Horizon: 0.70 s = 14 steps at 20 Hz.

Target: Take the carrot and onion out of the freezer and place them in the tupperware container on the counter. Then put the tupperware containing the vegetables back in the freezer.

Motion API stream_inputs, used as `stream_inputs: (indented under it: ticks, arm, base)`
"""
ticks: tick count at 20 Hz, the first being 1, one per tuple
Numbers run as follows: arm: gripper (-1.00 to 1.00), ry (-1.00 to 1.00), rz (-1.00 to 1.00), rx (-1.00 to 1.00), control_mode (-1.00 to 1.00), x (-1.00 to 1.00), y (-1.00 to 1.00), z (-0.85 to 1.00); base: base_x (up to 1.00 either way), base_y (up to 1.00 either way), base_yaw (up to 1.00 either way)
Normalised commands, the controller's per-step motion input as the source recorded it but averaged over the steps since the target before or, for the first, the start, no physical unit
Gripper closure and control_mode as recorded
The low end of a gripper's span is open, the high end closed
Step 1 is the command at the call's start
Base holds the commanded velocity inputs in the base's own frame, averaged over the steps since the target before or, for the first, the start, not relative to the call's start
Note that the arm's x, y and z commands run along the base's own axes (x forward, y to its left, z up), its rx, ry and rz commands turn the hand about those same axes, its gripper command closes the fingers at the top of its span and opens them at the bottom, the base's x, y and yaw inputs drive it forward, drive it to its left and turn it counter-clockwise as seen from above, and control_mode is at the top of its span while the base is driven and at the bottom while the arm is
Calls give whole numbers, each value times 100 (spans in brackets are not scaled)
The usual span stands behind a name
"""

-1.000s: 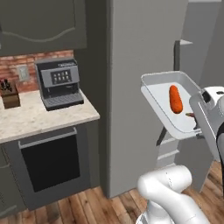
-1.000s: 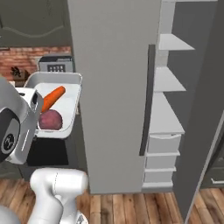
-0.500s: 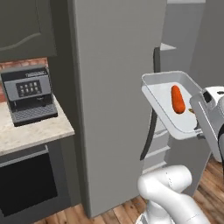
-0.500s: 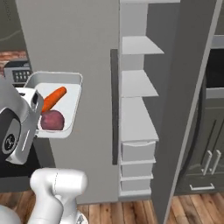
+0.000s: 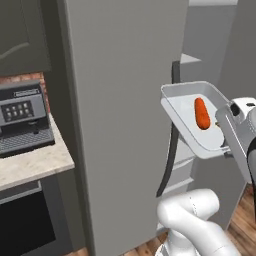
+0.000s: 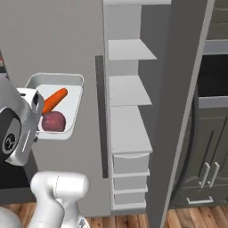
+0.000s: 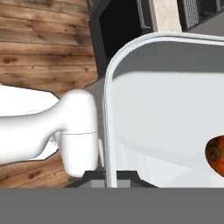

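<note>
Tool [image 7: 107,177] clamped on tupperware container [image 6: 73,113] rim, fingertips mostly cut off; onion [image 6: 53,121] hidden from left.

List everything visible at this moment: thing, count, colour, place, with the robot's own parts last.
tupperware container: 1, pale translucent white, held up in the air in front of the freezer
carrot: 1, orange, lying in the container
onion: 1, dark red-purple, in the container next to the carrot
freezer: 1, grey, open, with pale shelves and drawers inside
freezer handles: 2, dark, curved, one on each door
coffee machine: 1, black and grey, on the counter at the left
counter: 1, beige speckled, left of the freezer
cabinet doors: dark grey-green with silver handles, right of the freezer
floor: brown wood planks
end effector: 1, dark fingers, shut on the container's rim
</note>
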Motion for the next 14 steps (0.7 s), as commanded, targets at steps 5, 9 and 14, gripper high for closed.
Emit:
stream_inputs:
  ticks: [5,9,14]
  arm:
    - [100,0,0,0,100,0,0,0]
    - [100,0,0,0,100,0,0,0]
    - [100,0,0,0,100,0,0,0]
  base:
    - [2,-49,0]
    - [36,-45,0]
    - [46,-33,0]
